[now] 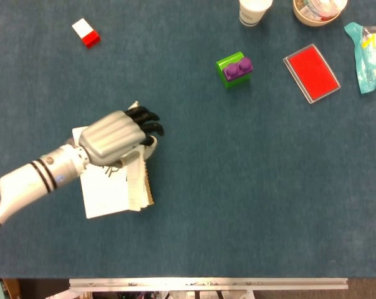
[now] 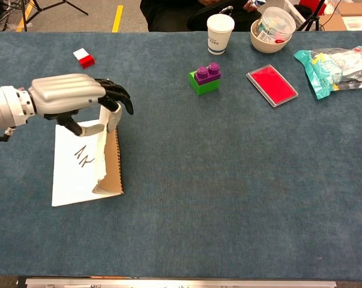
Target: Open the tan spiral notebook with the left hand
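Observation:
The tan spiral notebook [image 1: 105, 190] lies at the left of the table, open on a white page [image 2: 77, 167] with a black scribble. Its tan cover [image 2: 113, 169] and several white sheets stand nearly upright along the spiral edge on the right. My left hand [image 1: 116, 137] hangs over the notebook's far end and pinches the top of the raised cover and sheets between thumb and fingers [image 2: 116, 96]. In the chest view the left hand [image 2: 69, 95] covers the page's far edge. The right hand shows in neither view.
A red and white block [image 1: 86, 32] lies at the far left. A green and purple brick [image 1: 234, 68], a red case [image 1: 310, 72], a paper cup [image 2: 220, 33], a bowl [image 2: 272, 29] and a teal bag [image 2: 337, 69] stand at the far right.

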`<state>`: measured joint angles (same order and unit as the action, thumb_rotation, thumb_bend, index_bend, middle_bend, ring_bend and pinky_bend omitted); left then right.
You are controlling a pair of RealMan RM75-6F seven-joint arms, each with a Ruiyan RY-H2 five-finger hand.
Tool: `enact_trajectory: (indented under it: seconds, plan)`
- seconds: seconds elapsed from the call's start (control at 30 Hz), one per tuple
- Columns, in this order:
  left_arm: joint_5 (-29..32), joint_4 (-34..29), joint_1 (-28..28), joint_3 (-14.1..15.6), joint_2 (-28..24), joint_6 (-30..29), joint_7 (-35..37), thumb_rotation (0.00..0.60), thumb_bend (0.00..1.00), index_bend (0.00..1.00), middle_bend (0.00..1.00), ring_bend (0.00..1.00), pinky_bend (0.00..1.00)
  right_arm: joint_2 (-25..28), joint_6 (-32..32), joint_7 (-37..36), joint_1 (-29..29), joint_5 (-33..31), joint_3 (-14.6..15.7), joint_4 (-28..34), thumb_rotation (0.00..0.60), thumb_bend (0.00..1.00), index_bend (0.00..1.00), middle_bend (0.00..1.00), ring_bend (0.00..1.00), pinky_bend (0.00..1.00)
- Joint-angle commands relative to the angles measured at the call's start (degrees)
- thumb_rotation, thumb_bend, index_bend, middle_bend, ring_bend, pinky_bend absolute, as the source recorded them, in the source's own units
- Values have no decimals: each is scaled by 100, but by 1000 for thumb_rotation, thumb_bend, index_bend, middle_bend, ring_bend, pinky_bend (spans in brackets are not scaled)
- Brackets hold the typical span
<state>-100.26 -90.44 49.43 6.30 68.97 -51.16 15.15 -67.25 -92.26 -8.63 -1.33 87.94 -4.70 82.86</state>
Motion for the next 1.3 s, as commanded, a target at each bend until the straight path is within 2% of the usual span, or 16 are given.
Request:
enact_trajectory:
  seconds: [0.03, 0.3, 0.6, 0.7, 0.77, 0.83, 0.87, 0.9, 0.97, 1.0, 1.3]
  plan:
    - [308, -418, 172, -176, 122, 467, -679, 600, 651, 635, 245, 121, 145, 1, -22, -52, 23, -25, -11, -38, 600, 392, 231, 277, 211, 291]
    - [1132, -965, 275, -473, 271, 991, -1747, 600, 651, 578, 220, 116, 145, -15, -64, -208, 93, -66, -12, -159, 600, 392, 231, 277, 211, 291]
    - [2259, -1097, 330, -617, 851, 1268, -2939, 600, 650, 502, 199, 108, 145, -21, -119, -385, 165, -81, -13, -278, 600, 392, 231, 277, 211, 291]
    - [2655, -1104, 389, -612, 1019, 1324, -3324, 600, 643, 401, 161, 93, 145, -21, -127, -427, 179, -82, -16, -299, 600, 392, 231, 277, 211, 291]
    - [2997, -1128, 451, -594, 1079, 1382, -3570, 592, 600, 241, 85, 40, 145, -16, -134, -443, 187, -77, -15, -308, 600, 392, 231, 277, 211, 291]
    - [3345, -1184, 515, -577, 1103, 1404, -3767, 546, 513, 102, 21, 4, 143, -11, -144, -456, 197, -78, -19, -314, 600, 392, 231, 277, 211, 291]
    - [3457, -1218, 527, -579, 1107, 1375, -3817, 496, 460, 36, 2, 0, 134, -7, -144, -461, 201, -80, -20, -315, 600, 393, 231, 277, 211, 291]
    - [3560, -1269, 533, -578, 1095, 1320, -3873, 466, 442, 14, 0, 0, 128, 0, -143, -463, 205, -79, -19, -314, 600, 393, 231, 277, 211, 291]
    - [3661, -1368, 532, -583, 1038, 1248, -3894, 389, 405, 0, 0, 0, 112, 8, -142, -458, 204, -71, -19, -304, 600, 392, 231, 277, 211, 291]
    - [3712, -1436, 514, -606, 994, 1194, -3846, 374, 397, 0, 0, 0, 112, 12, -147, -456, 201, -59, -22, -293, 600, 392, 231, 277, 211, 291]
    - [3699, -1739, 206, -769, 461, 961, -2925, 355, 395, 0, 0, 0, 112, 52, -162, -438, 171, 20, -36, -210, 600, 392, 231, 277, 211, 291]
